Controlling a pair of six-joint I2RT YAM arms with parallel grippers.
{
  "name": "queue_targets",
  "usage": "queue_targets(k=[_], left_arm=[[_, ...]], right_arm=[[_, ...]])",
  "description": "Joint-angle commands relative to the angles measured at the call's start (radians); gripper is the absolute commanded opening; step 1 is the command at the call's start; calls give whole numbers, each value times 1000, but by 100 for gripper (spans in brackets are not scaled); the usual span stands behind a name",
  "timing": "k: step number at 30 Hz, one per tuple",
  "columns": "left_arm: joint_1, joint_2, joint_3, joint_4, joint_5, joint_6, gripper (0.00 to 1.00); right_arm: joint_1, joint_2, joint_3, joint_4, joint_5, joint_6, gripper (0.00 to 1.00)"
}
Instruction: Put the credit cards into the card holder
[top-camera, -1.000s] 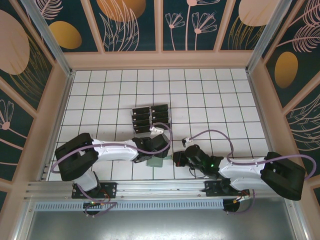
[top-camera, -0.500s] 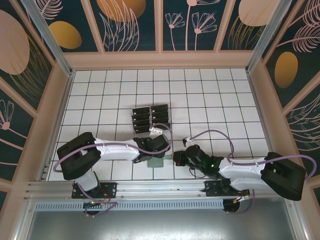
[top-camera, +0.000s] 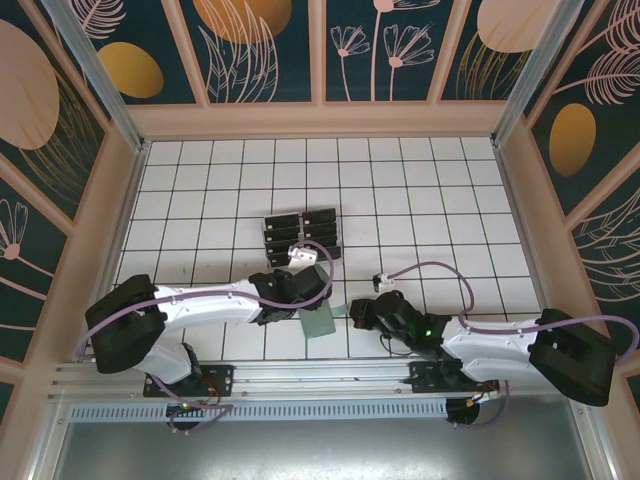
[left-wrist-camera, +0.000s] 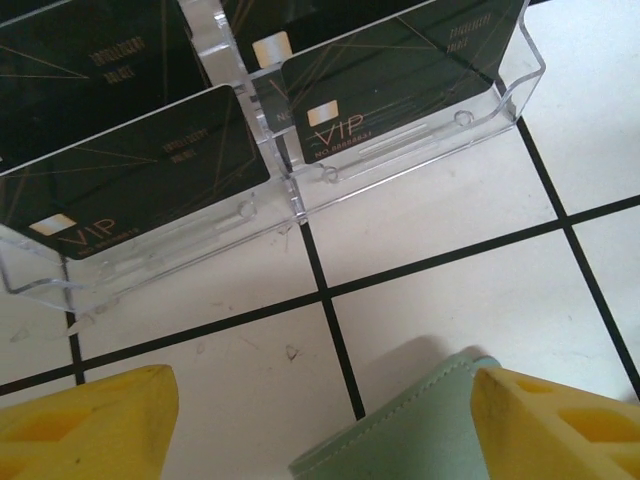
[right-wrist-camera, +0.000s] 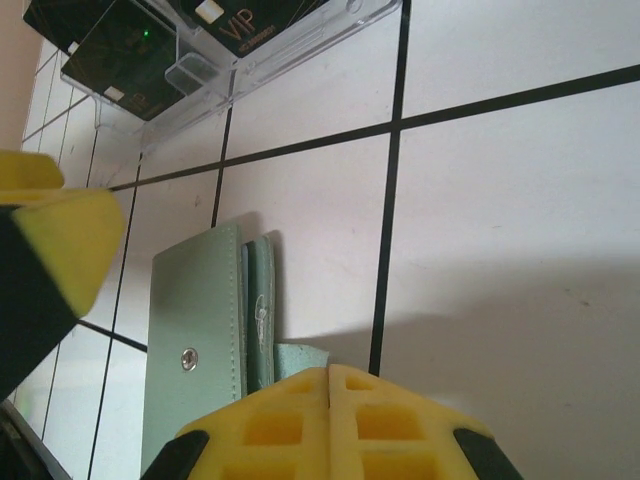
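The sage-green card holder (top-camera: 318, 321) lies near the front edge between the arms; its snap flap (right-wrist-camera: 190, 340) lies spread open. My right gripper (top-camera: 353, 313) (right-wrist-camera: 330, 378) is shut, and a small green tab of the holder runs in under its tips. My left gripper (top-camera: 303, 292) (left-wrist-camera: 325, 425) hangs open just beyond the holder's far corner (left-wrist-camera: 420, 430), which sits between the yellow fingers without touching them. Black credit cards (top-camera: 300, 234) (left-wrist-camera: 140, 170) stand in rows ahead of it.
The cards sit in a clear plastic slotted rack (left-wrist-camera: 400, 152) (right-wrist-camera: 290, 60) about one tile beyond the holder. The left gripper's yellow finger (right-wrist-camera: 60, 240) shows at the left of the right wrist view. Wooden walls ring the tiled floor.
The left arm has stretched out and its gripper has risen a little, still at the card holder, jaws a little narrower. The right gripper has stayed shut at the holder's edge.
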Motion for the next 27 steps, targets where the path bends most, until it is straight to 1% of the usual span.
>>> queue_targets(k=[1,5,11,16,21,27], left_arm=[[-5,-47,-43,-41,-8,-21,76],[-5,-57,-36,-19,16,-22,78],[-5,33,59,5,103,14,81],[-8,85,81,36,160,9,81],[-40,120,87,25,157,-8,82],[-70,157,103,-22,111,-21,82]], right_arm=[[-8,-15,-13,-23,62,32,0],[-11,-7,-9,-7,60,30,0],[-11,0,-11,6,42,29,0],[-5,-11,-24,17,40,42,0],[12,-20,-29,26,44,55,0],[33,-19,-34,46,56,71,0]])
